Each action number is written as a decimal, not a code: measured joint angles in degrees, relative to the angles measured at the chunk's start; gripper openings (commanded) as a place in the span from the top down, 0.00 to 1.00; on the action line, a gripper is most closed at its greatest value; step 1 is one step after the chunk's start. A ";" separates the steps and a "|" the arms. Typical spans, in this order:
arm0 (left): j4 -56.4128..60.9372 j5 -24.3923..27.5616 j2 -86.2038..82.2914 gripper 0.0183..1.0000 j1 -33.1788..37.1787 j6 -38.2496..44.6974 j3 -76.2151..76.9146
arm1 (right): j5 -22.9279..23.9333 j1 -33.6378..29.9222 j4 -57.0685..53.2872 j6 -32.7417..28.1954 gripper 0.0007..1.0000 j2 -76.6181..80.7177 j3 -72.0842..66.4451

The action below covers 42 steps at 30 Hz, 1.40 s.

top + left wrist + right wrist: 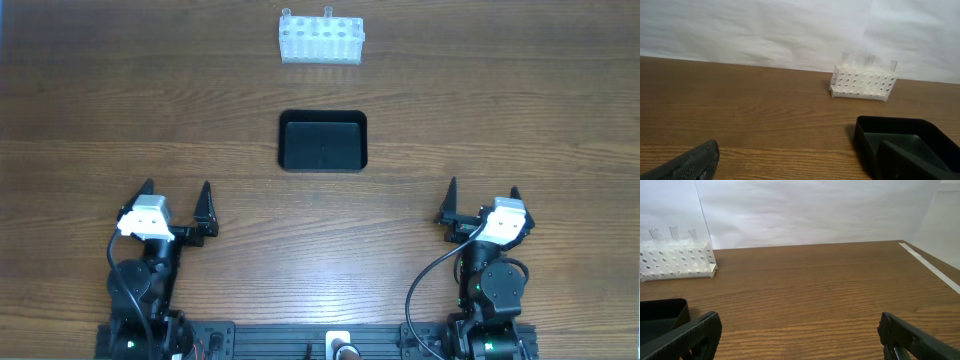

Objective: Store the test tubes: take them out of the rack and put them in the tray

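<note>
Near the table's (520, 100) front edge, L gripper (177, 187) is raised well above the wood w/ fingers spread wide, holding nothing and touching nothing. R gripper (483, 188) is the same on the opp. side: wide open, unloaded, tips pointing toward the far edge. The two are well apart from each other and from the task items.

Tray (322, 145): black, rectangular, mid-table, farther out than both grippers and roughly centred between them. In L wrist view its near corner lies just past one finger (905, 160); in R wrist view a corner of it shows behind one finger (685, 337).

Rack (320, 40): white, perforated, beyond the tray near the far edge, w/ a band of wood between them. Tubes (673, 232) stand upright in it, rims poking above the top. Three show from the wrist views; can't tell if there are more.

Room: wood surface runs all round tray and rack, w/ wide stretches to both sides and between grippers and tray. White backdrop (740, 30) rises behind the rack at the far edge. Pale strip (927, 262) runs along the table's right side.
</note>
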 measured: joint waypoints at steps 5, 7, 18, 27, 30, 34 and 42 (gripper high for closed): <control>0.00 0.00 0.00 0.00 -0.04 0.00 0.00 | 0.00 0.00 0.00 0.00 0.01 0.00 0.00; 0.07 0.00 0.00 0.00 -0.17 0.00 0.00 | 0.00 0.00 0.00 0.02 0.01 0.00 0.00; 23.98 0.02 21.90 0.00 -1.42 2.25 3.65 | 0.00 0.00 -0.09 0.00 0.01 0.04 0.00; 29.38 0.00 58.69 0.00 -2.82 3.23 29.16 | 0.00 0.00 -0.07 0.02 0.01 0.04 0.00; 29.55 0.00 70.27 0.00 -4.61 3.23 38.86 | 0.00 0.00 -0.07 -0.02 0.01 0.04 0.00; 28.61 0.00 83.47 0.00 -7.26 3.21 50.38 | 0.00 0.00 -0.07 0.00 0.01 0.04 0.00; 21.73 -0.07 104.45 0.00 -11.19 3.21 70.77 | 0.00 0.00 -0.07 0.00 0.01 0.04 0.00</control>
